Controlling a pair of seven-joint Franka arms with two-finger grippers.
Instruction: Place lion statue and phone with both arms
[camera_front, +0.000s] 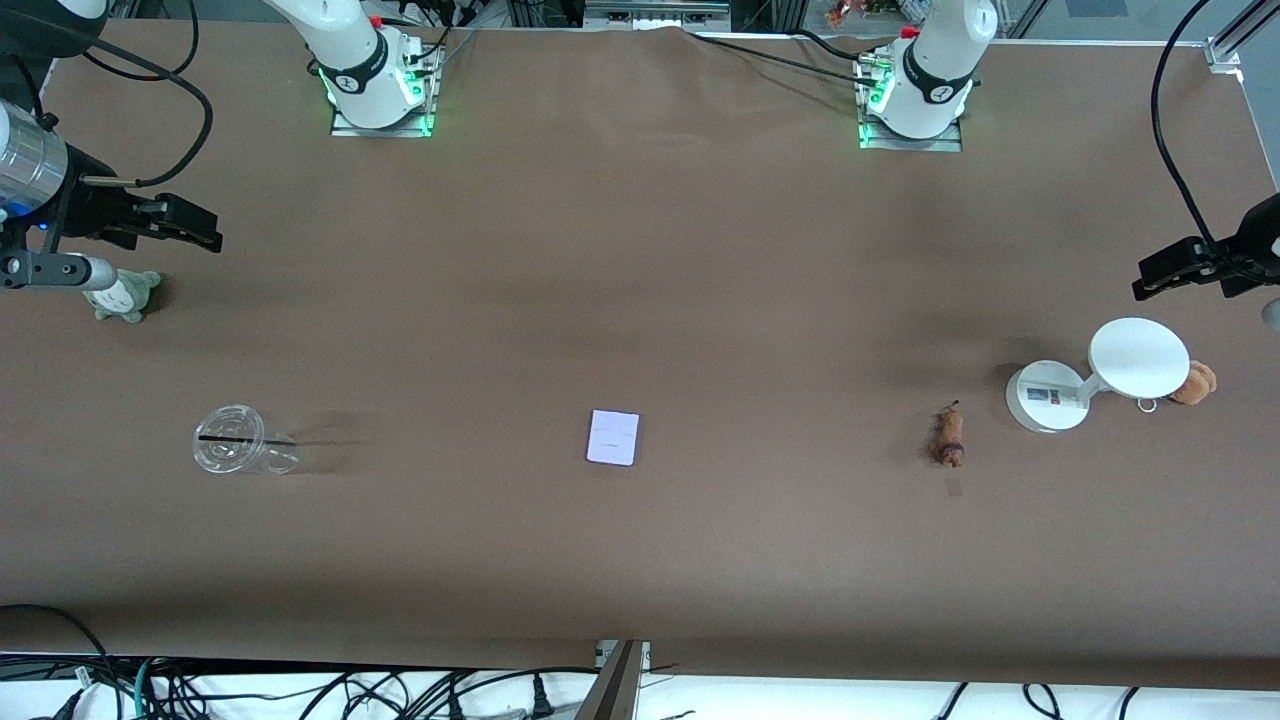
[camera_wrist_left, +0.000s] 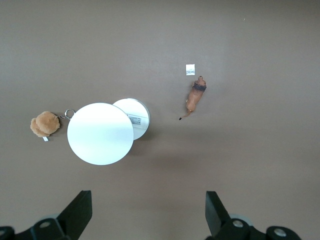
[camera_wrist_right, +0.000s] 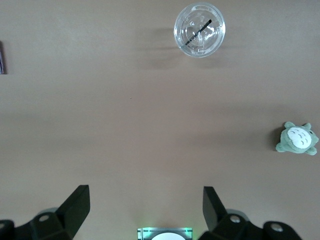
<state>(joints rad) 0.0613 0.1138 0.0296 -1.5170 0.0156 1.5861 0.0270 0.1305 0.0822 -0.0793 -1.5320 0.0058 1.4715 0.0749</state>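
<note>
You see both end effectors open and empty: left end effector (camera_front: 1150, 282) raised well apart from the lion statue (camera_front: 948, 436); right end effector (camera_front: 205, 232) well apart from the phone (camera_front: 613, 438).

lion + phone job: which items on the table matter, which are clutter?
Job:
lion statue
phone

Clutter:
clear cup
grey-green plush
brown plush bear
white round stand
</note>
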